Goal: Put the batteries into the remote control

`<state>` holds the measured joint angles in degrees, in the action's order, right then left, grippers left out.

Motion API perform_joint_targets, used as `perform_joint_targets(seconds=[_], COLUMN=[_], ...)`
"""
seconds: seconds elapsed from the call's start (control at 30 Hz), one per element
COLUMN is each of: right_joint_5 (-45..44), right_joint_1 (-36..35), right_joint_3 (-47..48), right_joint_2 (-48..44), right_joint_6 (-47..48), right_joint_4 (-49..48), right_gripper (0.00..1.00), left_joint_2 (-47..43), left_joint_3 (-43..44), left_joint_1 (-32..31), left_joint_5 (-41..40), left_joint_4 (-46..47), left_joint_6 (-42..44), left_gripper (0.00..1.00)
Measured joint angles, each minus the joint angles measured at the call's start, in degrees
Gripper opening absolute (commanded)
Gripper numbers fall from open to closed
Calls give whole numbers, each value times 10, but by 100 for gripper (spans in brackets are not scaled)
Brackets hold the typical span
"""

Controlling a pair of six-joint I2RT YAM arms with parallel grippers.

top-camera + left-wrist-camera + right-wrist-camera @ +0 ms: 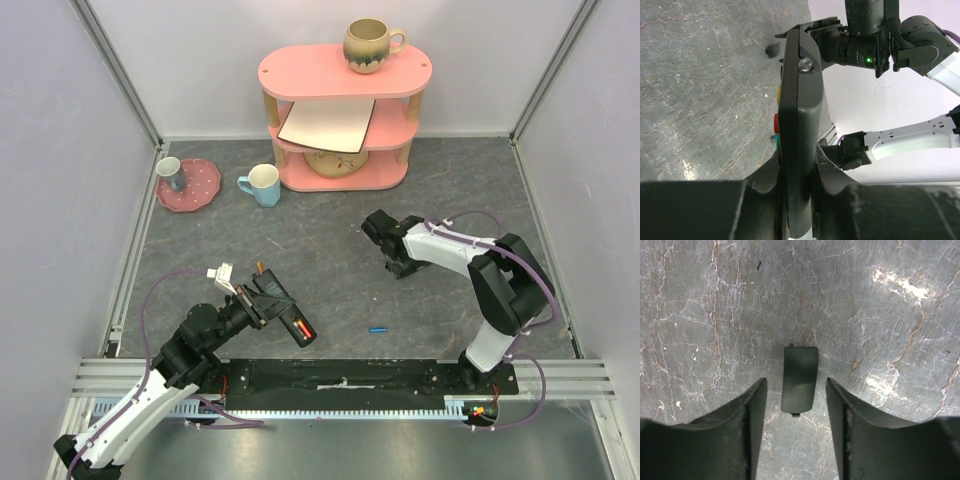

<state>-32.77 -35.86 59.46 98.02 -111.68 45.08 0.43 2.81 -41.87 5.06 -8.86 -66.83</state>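
Holding the remote control (285, 312) is your left hand (258, 300), clamped tight on its front and back faces. The left wrist view shows the black bar edge-on between the fingers (832, 200), with its coloured buttons turned to one side. That grip lifts the remote clear of the tabletop (330, 290) and leaves its back facing up, so the other arm can reach the battery bay. From above, two batteries show near the lower end of the remote and look to be seated in the bay, so that part of the loading seems done.

Moving right, the blue battery (378, 328) lies by itself on the tabletop between the two arms, well apart from either hand. It is not the piece you need next.

Further right, your right hand (796, 382) points down at the tabletop with its fingers standing apart and gripping nothing. A small dark battery cover (800, 377) lies flat in the gap between them, touching neither finger. Lying there, the cover is the piece to pick up next.
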Motion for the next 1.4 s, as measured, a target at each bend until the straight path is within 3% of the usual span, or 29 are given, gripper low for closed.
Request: perform_joint_targets(seconds=[0.13,0.3,0.43,0.5,0.67,0.77,0.8,0.83,1.07,1.4], right_joint_5=[2,-5,-25,-27,0,22,28,43,110,168], right_joint_1=[1,1,1,1,1,1,1,1,-1,-21], right_joint_3=[0,6,7,3,-41,-98,-111,-131,-162,-185], right_joint_2=[4,2,-31,-66,-130,-150,-155,-163,-201,-176], right_joint_6=[-3,64,212,363,700,827,845,868,911,907], right_joint_4=[-2,-9,-51,-104,-214,-239,-240,-242,-263,-297], right_gripper=[70,72,77,77,67,57,52,35,0,0], left_joint_2=[0,0,0,0,0,0,0,0,0,0], left_joint_3=[0,0,2,2,2,3,2,3,3,3], left_joint_1=[0,0,0,0,0,0,0,0,0,0], left_joint_5=[0,0,0,0,-2,-4,-4,-5,-5,-7], left_joint_4=[-2,-4,-7,-9,-11,-11,-11,-11,-12,-13], left_joint_6=[1,3,5,6,7,8,8,9,10,10], left_gripper=[2,2,2,2,2,2,2,2,2,2])
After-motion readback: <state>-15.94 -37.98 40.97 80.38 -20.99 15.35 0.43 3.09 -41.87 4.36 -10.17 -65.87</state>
